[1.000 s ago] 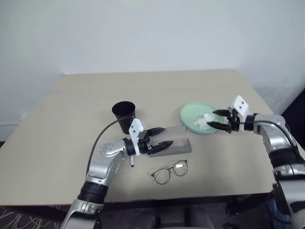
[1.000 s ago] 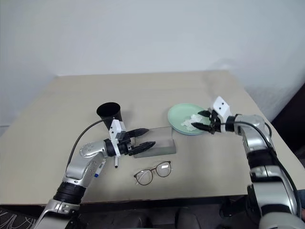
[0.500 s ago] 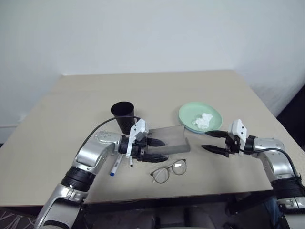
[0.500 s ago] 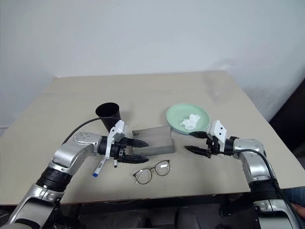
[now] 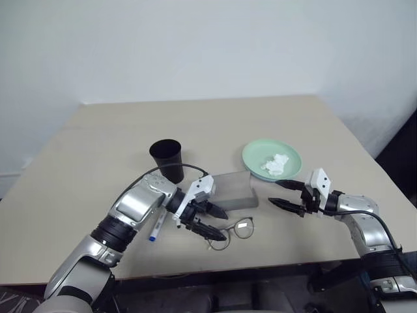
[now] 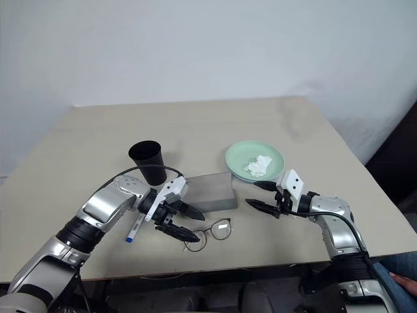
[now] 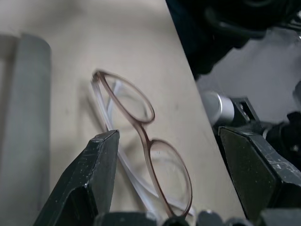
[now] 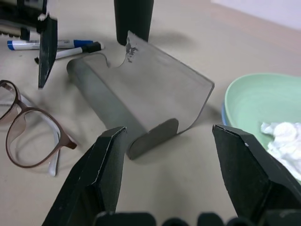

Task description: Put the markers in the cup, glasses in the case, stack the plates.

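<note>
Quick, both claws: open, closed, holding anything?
Left claw: open, empty, fingers either side of the glasses, not gripping.
Right claw: open, empty, pointing at the grey case.

case (image 5: 232, 189) beside glasses (image 5: 233, 229), table's (image 5: 98, 143) far half open

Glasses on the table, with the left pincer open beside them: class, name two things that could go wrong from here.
1. The left pincer is open at the glasses; closing on a lens or thin frame might bend or smudge it.
2. The glasses lie near the table edge; a nudge could push them off.
</note>
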`<state>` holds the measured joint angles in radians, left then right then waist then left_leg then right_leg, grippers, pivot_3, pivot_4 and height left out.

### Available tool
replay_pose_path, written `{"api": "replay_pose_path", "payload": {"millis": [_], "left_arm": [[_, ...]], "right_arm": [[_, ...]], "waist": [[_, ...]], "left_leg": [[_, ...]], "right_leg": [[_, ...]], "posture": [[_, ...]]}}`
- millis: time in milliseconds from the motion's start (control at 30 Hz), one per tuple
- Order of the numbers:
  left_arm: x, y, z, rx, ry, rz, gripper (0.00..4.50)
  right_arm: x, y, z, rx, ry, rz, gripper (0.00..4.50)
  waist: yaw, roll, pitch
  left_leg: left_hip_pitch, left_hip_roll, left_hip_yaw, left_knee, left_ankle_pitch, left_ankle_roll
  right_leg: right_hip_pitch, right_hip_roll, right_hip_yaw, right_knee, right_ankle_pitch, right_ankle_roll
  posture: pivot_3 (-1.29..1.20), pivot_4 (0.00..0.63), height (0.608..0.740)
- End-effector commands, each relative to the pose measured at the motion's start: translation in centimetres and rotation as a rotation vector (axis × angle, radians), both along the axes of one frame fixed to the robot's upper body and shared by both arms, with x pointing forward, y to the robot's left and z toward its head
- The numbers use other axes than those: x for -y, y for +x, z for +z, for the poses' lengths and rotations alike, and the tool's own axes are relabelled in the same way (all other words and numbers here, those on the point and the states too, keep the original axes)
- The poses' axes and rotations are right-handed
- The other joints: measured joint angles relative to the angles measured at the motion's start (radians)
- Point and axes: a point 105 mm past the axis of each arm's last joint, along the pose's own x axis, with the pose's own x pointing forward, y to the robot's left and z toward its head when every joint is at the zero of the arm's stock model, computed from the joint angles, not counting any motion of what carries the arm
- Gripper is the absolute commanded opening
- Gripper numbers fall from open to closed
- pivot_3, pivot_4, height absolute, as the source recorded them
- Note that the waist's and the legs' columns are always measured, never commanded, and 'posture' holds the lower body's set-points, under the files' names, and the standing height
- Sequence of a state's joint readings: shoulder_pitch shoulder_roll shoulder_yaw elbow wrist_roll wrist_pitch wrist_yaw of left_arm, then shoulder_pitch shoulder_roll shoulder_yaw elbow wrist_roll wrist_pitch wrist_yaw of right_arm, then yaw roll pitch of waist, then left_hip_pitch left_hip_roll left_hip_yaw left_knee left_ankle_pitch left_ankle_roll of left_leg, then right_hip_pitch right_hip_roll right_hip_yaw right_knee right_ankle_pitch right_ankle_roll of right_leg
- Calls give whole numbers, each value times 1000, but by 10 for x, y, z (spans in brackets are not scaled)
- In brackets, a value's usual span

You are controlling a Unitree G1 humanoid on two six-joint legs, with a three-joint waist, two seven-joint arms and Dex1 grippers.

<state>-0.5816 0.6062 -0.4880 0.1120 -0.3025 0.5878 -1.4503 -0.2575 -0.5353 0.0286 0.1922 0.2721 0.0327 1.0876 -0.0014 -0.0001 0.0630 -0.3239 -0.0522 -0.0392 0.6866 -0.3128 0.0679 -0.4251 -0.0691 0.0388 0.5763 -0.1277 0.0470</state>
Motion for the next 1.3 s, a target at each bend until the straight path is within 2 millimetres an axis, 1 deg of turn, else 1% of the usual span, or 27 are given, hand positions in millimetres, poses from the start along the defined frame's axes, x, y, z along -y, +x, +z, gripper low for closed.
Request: {"api": "replay_pose_path", "payload": {"millis": [33,433,467,500,667,1033,1133,1200,1300], "left_arm": [[7,7,2,42,12,-30,3566],[19,13,-12,58,29,-33,3566],[20,13,-12,58,25,-31,3165],[21,13,-11,57,23,-30,2935],[22,15,-11,63,16,-19,1242],[25,19,-10,93,1,-5,1242],[26,19,-9,90,-4,-7,698],[25,19,-9,91,-4,-7,52],[24,19,-9,94,-2,-9,23]], "right_arm": [[-3,1,12,69,9,-8,3145],[3,-1,6,72,-20,-47,3145],[3,-1,6,70,-22,-48,3194],[3,-2,5,69,-23,-48,3194],[5,-1,2,64,-29,-50,3194],[6,3,0,65,-38,-50,3194],[5,3,-1,66,-38,-51,3194],[6,3,-1,67,-38,-53,3194],[6,3,-1,68,-38,-55,3194]], "waist": [[0,0,0],[0,0,0],[0,0,0],[0,0,0],[0,0,0],[0,0,0],[0,0,0],[0,0,0],[0,0,0]], "left_leg": [[0,0,1,0,0,0],[0,1,2,1,-1,1],[0,1,2,1,-1,1],[0,1,2,1,-1,1],[0,1,2,1,-1,1],[0,1,3,3,-1,1],[0,1,3,4,-1,1],[0,1,3,5,-1,1],[0,1,3,5,-1,1]], "right_leg": [[0,0,1,0,0,0],[0,1,2,0,0,0],[0,1,2,0,0,0],[0,1,2,0,0,0],[0,1,3,0,0,0],[0,1,3,0,1,1],[0,1,3,0,1,1],[1,1,3,0,1,1],[1,1,3,0,1,1]], "posture": [[0,0,740],[0,0,740],[0,0,740],[0,0,740],[0,0,740],[0,0,740],[0,0,740],[0,0,740],[0,0,740]]}}
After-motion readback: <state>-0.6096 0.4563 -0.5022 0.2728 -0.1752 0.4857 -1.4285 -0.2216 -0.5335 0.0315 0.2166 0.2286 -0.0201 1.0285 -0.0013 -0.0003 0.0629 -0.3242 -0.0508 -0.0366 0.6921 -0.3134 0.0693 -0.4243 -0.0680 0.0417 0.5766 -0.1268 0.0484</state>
